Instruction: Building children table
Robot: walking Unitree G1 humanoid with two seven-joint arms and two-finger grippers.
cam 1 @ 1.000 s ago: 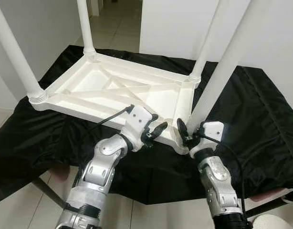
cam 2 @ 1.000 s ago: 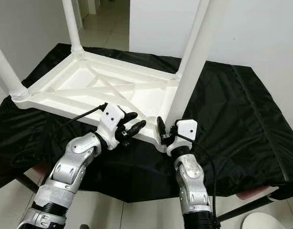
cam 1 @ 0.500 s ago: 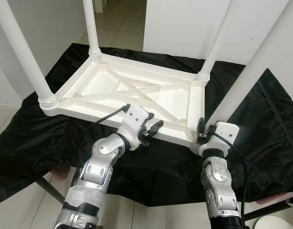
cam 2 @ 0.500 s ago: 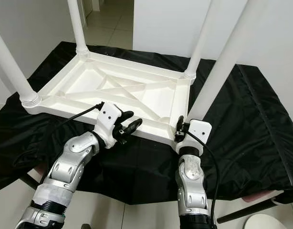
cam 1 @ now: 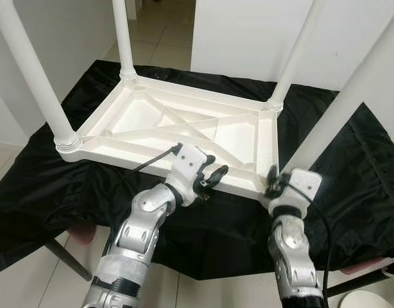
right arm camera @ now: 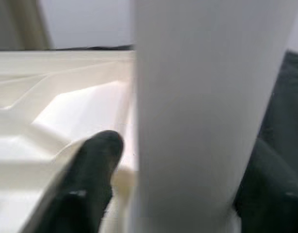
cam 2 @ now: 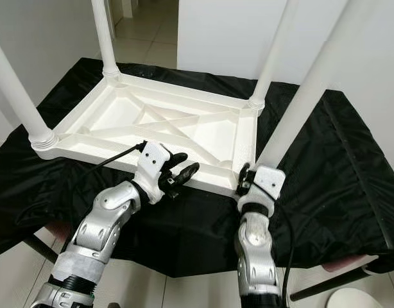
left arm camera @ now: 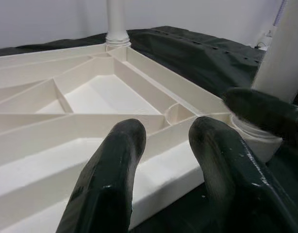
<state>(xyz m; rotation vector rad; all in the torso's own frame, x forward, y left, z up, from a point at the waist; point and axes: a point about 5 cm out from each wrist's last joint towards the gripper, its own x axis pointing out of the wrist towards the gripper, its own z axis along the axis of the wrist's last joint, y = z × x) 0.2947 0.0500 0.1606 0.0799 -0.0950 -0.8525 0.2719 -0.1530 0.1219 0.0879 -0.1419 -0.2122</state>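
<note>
Four upright legs [cam 1: 35,70] block corners of upturned table top [cam 1: 145,115]. Ribs [cam 1: 184,131] split underside into shallow bays, open from above. Right tool [cam 1: 272,184] open around near-right leg [cam 1: 341,106]. Left tool [cam 1: 210,181] spread at near rim. Black cloth [cam 1: 36,186] on bench bare at both sides.

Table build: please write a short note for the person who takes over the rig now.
Right gripper: fingers around the near right leg at its base.
Left gripper: open, at the tabletop's near rim, holding nothing.
Tabletop lies upside down on the black cloth.
Done: all four legs stand in their corner sockets.
Left: whether the near right leg is fully seated cannot be told; check it, then turn the table upright.
</note>
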